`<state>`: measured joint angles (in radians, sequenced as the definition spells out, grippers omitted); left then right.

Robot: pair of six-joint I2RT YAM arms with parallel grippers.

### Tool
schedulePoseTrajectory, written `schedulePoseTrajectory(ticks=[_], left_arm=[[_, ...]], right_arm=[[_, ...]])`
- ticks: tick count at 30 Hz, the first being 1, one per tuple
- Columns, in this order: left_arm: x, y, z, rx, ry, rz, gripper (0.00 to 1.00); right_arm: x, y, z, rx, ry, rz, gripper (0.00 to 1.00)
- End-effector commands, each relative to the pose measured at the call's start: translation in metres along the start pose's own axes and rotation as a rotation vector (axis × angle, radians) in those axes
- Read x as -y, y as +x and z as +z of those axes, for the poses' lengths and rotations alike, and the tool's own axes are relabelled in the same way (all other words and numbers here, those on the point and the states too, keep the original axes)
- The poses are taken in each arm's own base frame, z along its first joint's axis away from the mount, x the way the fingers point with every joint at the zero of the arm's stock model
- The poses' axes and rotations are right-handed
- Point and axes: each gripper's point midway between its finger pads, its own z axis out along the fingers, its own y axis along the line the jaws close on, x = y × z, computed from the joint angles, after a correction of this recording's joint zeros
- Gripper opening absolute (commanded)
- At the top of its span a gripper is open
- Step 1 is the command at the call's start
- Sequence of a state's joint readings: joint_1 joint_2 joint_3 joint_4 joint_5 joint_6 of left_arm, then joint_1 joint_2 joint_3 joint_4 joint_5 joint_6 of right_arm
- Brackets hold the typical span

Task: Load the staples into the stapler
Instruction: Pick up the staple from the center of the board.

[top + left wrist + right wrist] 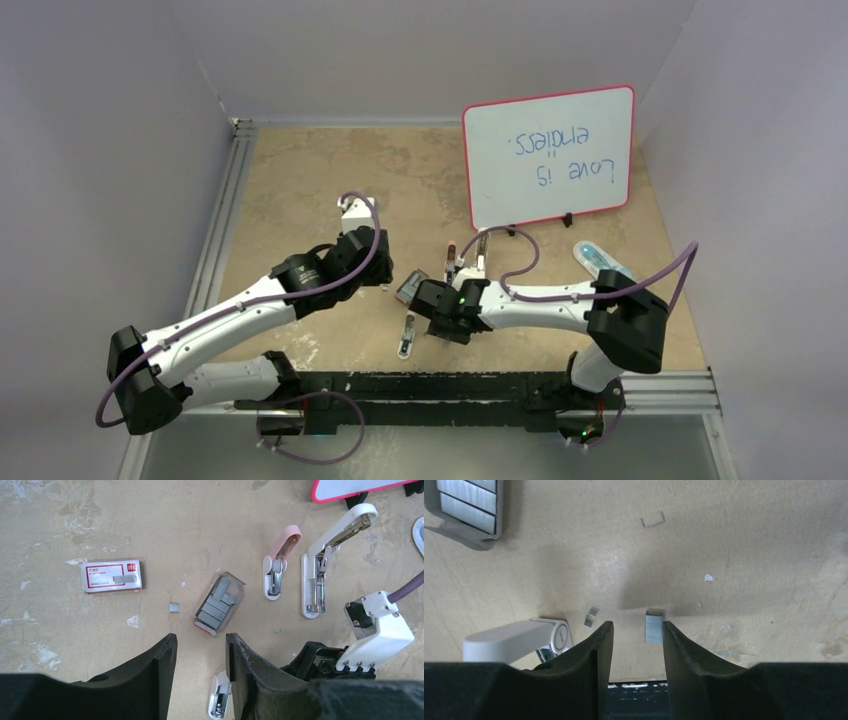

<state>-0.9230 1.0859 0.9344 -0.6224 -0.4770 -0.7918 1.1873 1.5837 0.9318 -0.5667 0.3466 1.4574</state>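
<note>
The staples point(218, 604) lie as silvery strips in a small grey tray point(412, 288) at mid-table. My left gripper point(200, 640) hovers open just short of that tray, nothing between its fingers. A small white stapler point(220, 702) lies below it, partly hidden by the right finger. My right gripper point(638, 625) is open low over the table. A short staple strip point(654, 626) sits right against its right fingertip; I cannot tell if it touches. The small white stapler point(519, 639) lies left of that gripper. An open white stapler point(320, 565) and a pink mini stapler point(280, 560) lie farther back.
The red-and-white box sleeve point(111, 576) lies left of the tray, with a loose staple bit point(174, 607) between them. Another bit point(591, 616) and a single bent staple point(653, 520) lie near my right gripper. A pink-rimmed whiteboard point(548, 155) stands at the back right.
</note>
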Motion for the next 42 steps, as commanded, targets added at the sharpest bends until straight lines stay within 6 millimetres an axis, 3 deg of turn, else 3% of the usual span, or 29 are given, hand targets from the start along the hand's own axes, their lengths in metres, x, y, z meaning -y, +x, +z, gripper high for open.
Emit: schedulePoseTrajectory(ticks=[1, 11, 28, 34, 42], left_arm=[[-0.003, -0.011, -0.002, 0.05, -0.006, -0.008, 0.4], [-0.003, -0.012, -0.004, 0.055, -0.003, -0.01, 0.4], [-0.003, -0.01, -0.001, 0.044, -0.01, 0.001, 0.39], [-0.003, -0.009, -0.001, 0.034, -0.013, 0.005, 0.39], [-0.01, -0.005, 0.006, -0.039, 0.014, -0.04, 0.4]], right_arm=[[0.008, -0.001, -0.01, 0.013, 0.052, 0.001, 0.45], [0.013, 0.006, 0.003, -0.003, 0.073, -0.021, 0.41], [0.018, 0.004, 0.009, 0.019, 0.103, -0.046, 0.17], [0.006, -0.033, -0.006, 0.153, 0.083, -0.043, 0.17], [-0.017, -0.129, -0.017, 0.377, 0.0, -0.057, 0.18]])
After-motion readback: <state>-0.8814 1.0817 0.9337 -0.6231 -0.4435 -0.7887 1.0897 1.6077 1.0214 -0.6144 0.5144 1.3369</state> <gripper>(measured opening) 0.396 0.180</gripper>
